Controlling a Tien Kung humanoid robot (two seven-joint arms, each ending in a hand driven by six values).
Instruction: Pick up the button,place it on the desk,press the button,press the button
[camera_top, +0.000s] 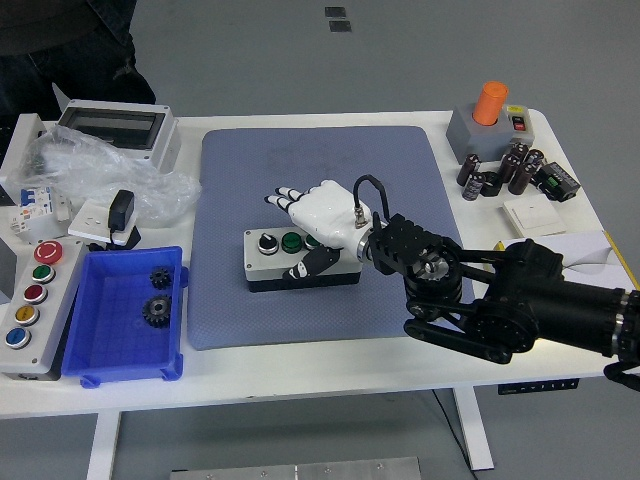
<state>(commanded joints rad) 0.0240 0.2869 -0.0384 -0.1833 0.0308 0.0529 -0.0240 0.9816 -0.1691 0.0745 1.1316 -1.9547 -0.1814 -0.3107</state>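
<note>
A grey button box (262, 266) lies on the blue mat (320, 170) at mid-table. It has a black selector knob (268, 243) and a green button (292, 241) on top; its right part is hidden under my hand. My right hand (312, 215), white with black fingertips, hovers over the box's right half. Its fingers (285, 197) are spread and point left, and the thumb (303, 268) hangs in front of the box's front face. It holds nothing. The black right arm (500, 300) comes in from the lower right. The left arm is out of view.
A blue bin (110, 350) with two gears and a panel of coloured buttons (30, 300) stand at the left. A grey enclosure (115, 130) and a plastic bag (100, 175) are behind them. Capacitors (500, 170) and an orange-topped box (488, 120) sit far right. A person (60, 40) stands top left.
</note>
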